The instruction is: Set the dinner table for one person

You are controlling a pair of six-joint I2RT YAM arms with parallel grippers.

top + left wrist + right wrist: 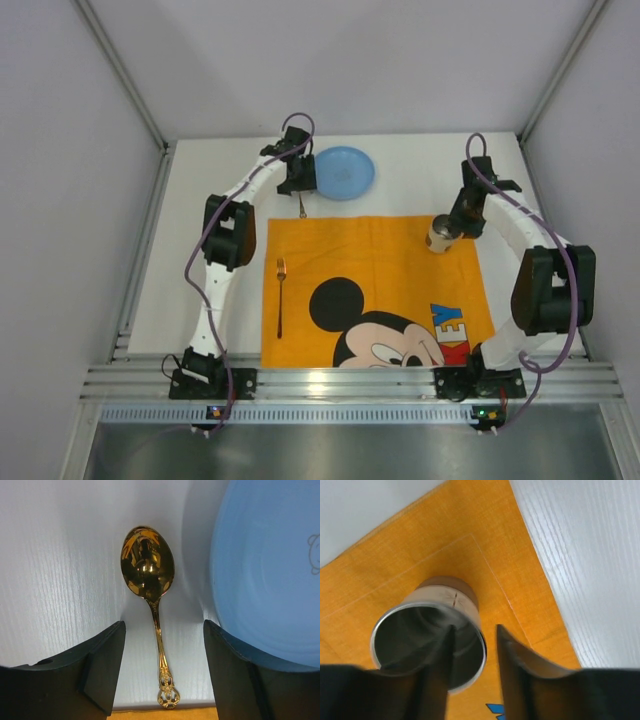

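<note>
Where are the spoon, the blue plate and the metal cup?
Spoon [148,570], left wrist view, on its bowl.
Plate [343,172], top external view, on its bare middle.
Cup [410,635], right wrist view, on its inner wall.

the left arm [210,300] and right arm [515,228] have white links with chunky black joint housings. a thin purple cable [486,180] loops along each, and the gripper fingers [95,665] are matte black wedges.
</note>
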